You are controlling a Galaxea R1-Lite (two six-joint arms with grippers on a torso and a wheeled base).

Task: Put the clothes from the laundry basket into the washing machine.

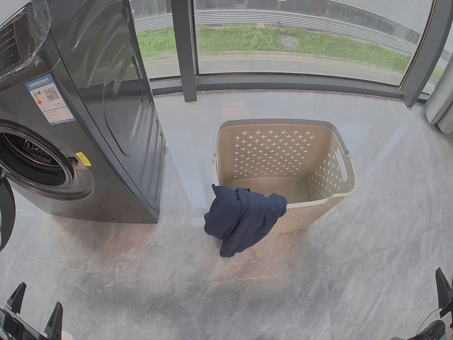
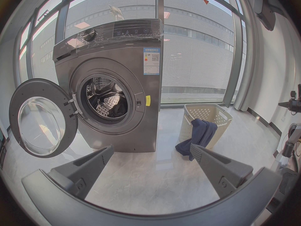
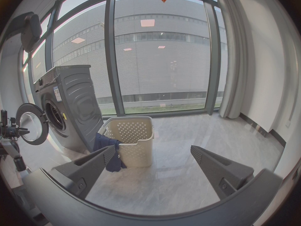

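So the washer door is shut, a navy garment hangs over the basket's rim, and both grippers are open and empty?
No: the washer door stands open, as the left wrist view shows. The navy garment hangs over the basket rim, and the left gripper and right gripper are open and empty.

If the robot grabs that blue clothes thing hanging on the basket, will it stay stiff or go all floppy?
Probably floppy: the dark blue garment sags in folds over the rim of the laundry basket, so it would likely dangle from wherever it is pinched. The basket looks light and might shift or tip if the cloth snags on it.
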